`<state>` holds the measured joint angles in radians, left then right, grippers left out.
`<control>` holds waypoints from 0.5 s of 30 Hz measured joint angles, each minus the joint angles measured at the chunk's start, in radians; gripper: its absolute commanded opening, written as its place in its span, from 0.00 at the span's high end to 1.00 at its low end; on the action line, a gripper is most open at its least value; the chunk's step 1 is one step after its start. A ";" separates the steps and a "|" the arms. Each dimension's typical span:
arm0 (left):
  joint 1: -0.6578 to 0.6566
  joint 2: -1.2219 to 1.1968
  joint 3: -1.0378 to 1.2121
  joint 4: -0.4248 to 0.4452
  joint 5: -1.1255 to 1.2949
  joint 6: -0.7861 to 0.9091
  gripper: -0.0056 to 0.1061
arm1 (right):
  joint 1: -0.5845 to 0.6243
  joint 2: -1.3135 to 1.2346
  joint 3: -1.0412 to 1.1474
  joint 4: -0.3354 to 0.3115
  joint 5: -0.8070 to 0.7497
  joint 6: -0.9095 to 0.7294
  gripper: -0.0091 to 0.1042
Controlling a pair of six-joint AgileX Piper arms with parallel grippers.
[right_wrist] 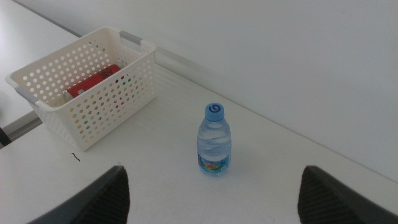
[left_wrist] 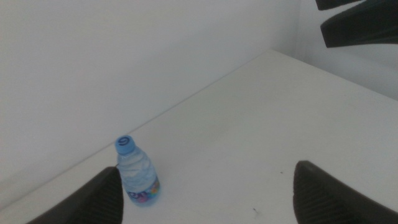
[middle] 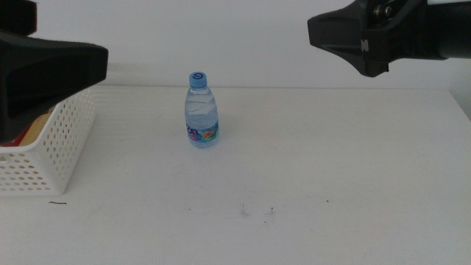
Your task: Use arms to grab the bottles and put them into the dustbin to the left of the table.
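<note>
Dark specks (middle: 256, 212) sit on the white worktop (middle: 331, 169) closest to the middle camera, with a short dark mark (middle: 57, 203) by the basket's near corner. Left gripper (left_wrist: 208, 196) is raised at the left side of the middle view, above the white perforated dustbin (middle: 51, 143); its fingers (left_wrist: 93, 199) are spread wide and hold nothing. Right gripper (right_wrist: 214, 196) hangs high at the upper right of the middle view, well clear of the worktop, fingers (right_wrist: 342, 193) likewise wide apart and empty. Both wrist cameras look down at the same clear water bottle (middle: 201, 110), which stands upright with its blue cap (middle: 198, 77) on, alone toward the back of the worktop and close to the wall edge. Bottle is well apart from both grippers and touches neither; it stands near the dustbin but clearly outside it. Dustbin sits at the worktop's left end, grey strip on its rim (right_wrist: 130, 38). Right wrist view shows a red can (right_wrist: 93, 81) lying on its side inside the dustbin, with something yellowish beside it that I can't identify. Left wrist view also catches the other arm's dark fingers at its upper corner.
</note>
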<state>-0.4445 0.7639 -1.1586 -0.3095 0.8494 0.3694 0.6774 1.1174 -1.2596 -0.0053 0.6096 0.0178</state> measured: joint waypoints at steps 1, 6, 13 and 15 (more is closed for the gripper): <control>0.000 0.000 0.000 0.005 -0.005 0.000 0.11 | 0.000 0.000 0.000 0.000 0.000 0.000 0.18; 0.000 -0.003 0.067 0.035 -0.155 -0.018 0.11 | 0.000 0.000 0.000 0.000 0.000 0.000 0.18; -0.014 -0.002 0.535 0.143 -0.725 -0.200 0.11 | 0.000 0.000 0.000 0.000 0.000 0.000 0.18; -0.025 0.022 0.681 0.163 -0.908 -0.286 0.11 | 0.000 0.000 0.000 0.000 0.000 0.000 0.18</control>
<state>-0.4698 0.7860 -0.4776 -0.1465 -0.0585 0.0837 0.6774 1.1174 -1.2596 -0.0053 0.6096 0.0178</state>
